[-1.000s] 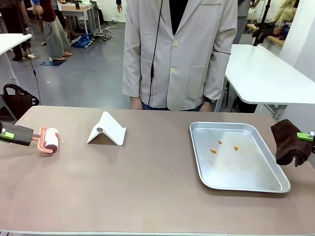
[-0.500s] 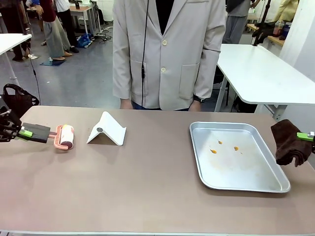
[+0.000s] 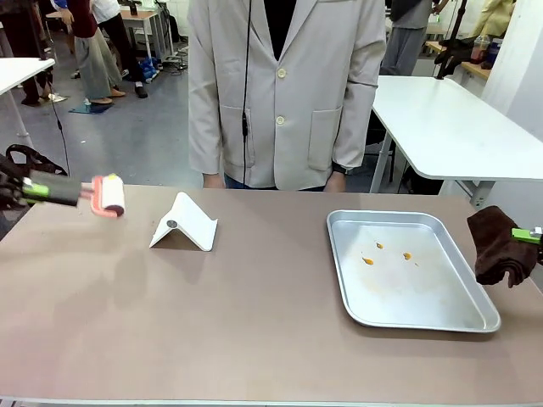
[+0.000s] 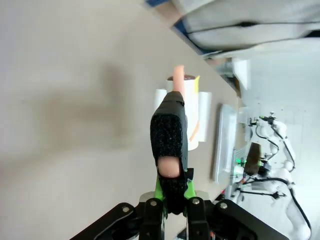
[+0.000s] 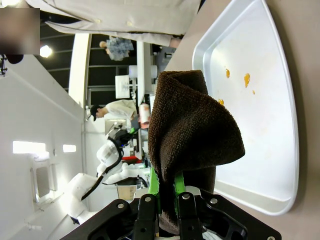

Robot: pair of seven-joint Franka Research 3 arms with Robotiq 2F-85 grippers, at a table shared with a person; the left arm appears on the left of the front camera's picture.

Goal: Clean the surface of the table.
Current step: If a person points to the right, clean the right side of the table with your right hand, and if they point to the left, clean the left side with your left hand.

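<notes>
1. Broadly, the table point(image 3: 254, 339) fills the front view, its long axis running left to right. One long edge lies at the person point(image 3: 284, 93), and the other, pale-rimmed, lies along the bottom of the picture.
2. Its rounded far-left corner sits just below the left gripper point(image 3: 34, 188). Its right end passes out of view beyond the right gripper point(image 3: 526, 235).
3. The widest bare stretch is the whole near half, together with the middle band between the white folded stand point(image 3: 184, 223) and the metal tray point(image 3: 424, 288). The stand sits left of centre, near the far edge.
4. The tray lies flat on the right part, close to the right end, with a few orange spots point(image 3: 367, 260) inside it.
5. The left gripper is clamped tight on the pink handle of a lint roller point(image 3: 109, 196). The handle runs roughly along the table's length and the drum lies crosswise, over the far-left corner. It looks raised off the top, though this is hard to judge.
6. In the left wrist view the fingers point(image 4: 160, 189) pinch that handle, with the lint roller point(image 4: 192, 115) beyond them.
7. The right gripper is closed on a brown cloth point(image 3: 496, 246), which hangs beside the tray's right rim.
8. In the right wrist view the brown cloth point(image 5: 192, 125) drapes over the right gripper point(image 5: 165, 192), next to the tray point(image 5: 270, 125).
</notes>
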